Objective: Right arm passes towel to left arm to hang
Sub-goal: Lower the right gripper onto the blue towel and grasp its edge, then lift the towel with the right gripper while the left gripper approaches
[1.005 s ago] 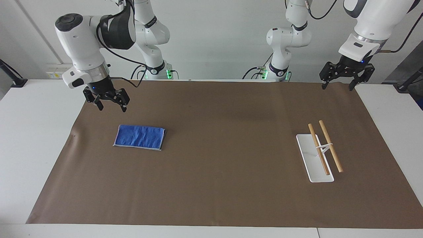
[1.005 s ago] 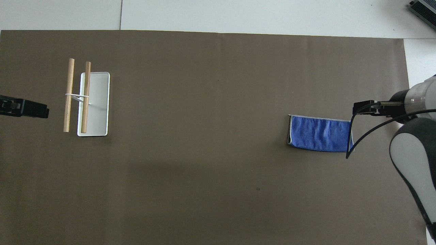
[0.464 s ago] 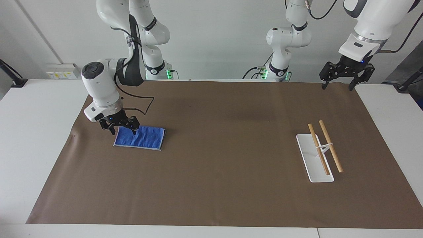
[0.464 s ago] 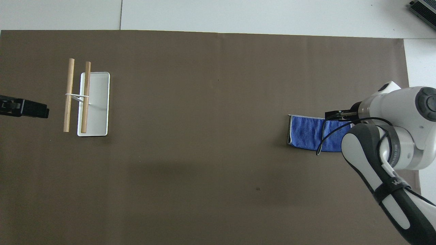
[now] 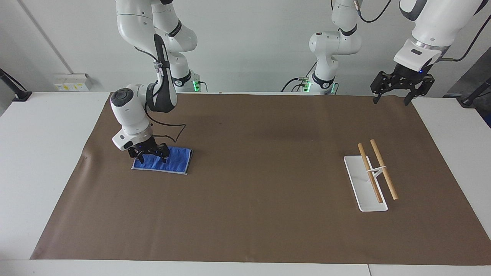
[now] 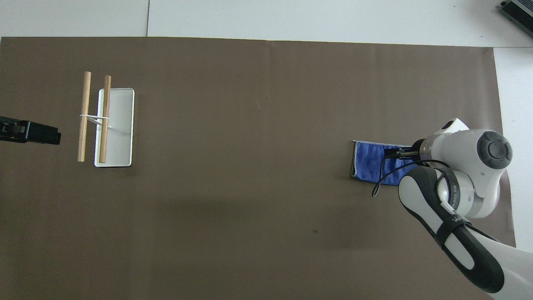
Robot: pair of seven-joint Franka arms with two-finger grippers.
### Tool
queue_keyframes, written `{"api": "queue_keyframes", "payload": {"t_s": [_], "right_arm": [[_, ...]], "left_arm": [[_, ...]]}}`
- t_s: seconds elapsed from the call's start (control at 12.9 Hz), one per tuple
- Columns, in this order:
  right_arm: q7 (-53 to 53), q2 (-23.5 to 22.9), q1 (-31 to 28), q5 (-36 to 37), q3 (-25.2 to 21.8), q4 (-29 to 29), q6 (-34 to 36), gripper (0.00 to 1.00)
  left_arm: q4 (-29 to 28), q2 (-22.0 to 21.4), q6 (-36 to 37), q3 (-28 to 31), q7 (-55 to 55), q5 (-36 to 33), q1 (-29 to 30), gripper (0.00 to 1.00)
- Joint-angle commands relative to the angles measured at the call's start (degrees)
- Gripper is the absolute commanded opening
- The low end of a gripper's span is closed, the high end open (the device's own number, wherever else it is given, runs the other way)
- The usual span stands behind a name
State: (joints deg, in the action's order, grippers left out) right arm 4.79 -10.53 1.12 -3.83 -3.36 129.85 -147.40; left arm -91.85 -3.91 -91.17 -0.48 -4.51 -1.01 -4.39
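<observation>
1 towel (image 5: 170, 161), 1 rack (image 5: 371, 177), 2 arms.

Right arm (image 5: 132, 115) bent low, wrist pointing straight down, right gripper (image 5: 149, 156) spread wide. Left arm (image 5: 429, 30) waits high; left gripper (image 5: 390, 99) hangs splayed, apparently open, at six o'clock.

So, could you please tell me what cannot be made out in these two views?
- Overhead view: the right tool is hidden under its own arm, which also covers part of the towel.
- Overhead view: the left tool is cut off by the picture's edge.
- Facing view: whether the right tool touches the towel.
</observation>
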Motion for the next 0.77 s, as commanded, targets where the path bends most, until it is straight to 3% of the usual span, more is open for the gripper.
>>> {"api": "queue_keyframes", "payload": {"t_s": [0.0,0.08,0.15,0.23,0.39,0.7], "right_arm": [[2.15,-0.02,-0.25,-2.32,0.45,1.55,-2.01,1.00],[3.71,-0.10,-0.33,-2.32,0.45,1.63,-2.01,1.00],[5.91,-0.19,-0.59,-2.41,0.45,1.64,-2.01,0.80],[6.28,-0.19,-0.68,-2.41,0.37,1.64,-2.01,0.47],[5.67,-0.19,-0.60,-2.50,0.37,1.64,-1.92,0.01],[5.49,0.15,-0.25,-4.61,0.45,0.67,-1.22,0.00]], "left_arm": [[-1.49,-1.37,-0.33,0.56,0.38,0.75,-0.18,1.00],[-1.49,-1.36,-0.33,0.39,0.30,0.75,-0.44,1.00],[-1.49,-1.36,-0.24,0.39,0.29,0.75,-0.61,1.00],[-1.49,-1.45,0.02,0.39,0.29,0.75,-0.62,1.00],[-1.49,-1.45,0.11,0.39,0.38,0.75,-0.62,1.00],[-1.49,-1.45,0.11,0.39,0.29,0.75,-0.62,1.00]]}}
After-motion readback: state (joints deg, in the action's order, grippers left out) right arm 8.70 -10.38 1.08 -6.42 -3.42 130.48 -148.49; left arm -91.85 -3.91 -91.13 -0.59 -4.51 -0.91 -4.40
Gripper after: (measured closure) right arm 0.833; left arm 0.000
